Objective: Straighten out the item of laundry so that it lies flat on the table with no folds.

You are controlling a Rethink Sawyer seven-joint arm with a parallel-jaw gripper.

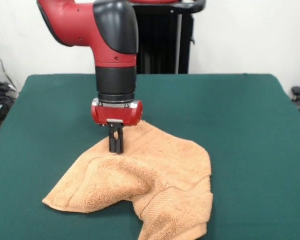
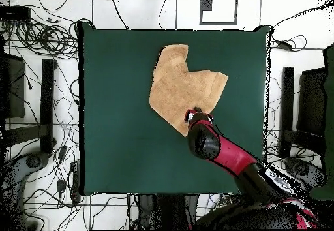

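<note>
The peach terry towel [image 1: 155, 180] lies crumpled on the dark green table [image 1: 250, 125], with one end folded over itself at the front and a raised ridge across its middle. My gripper [image 1: 116, 150] points down at a slant at the towel's far left edge. Its fingers are pressed together with the tips down in the cloth. In the overhead view the towel [image 2: 182, 81] lies in the upper middle of the table [image 2: 117, 111]. My arm [image 2: 207, 140] covers the towel's lower corner and leaves the gripper partly in view there.
Green table top shows on all sides of the towel. The robot's pedestal [image 1: 162, 40] stands at the far edge. Cables and stands [image 2: 45, 39] lie on the floor around the table.
</note>
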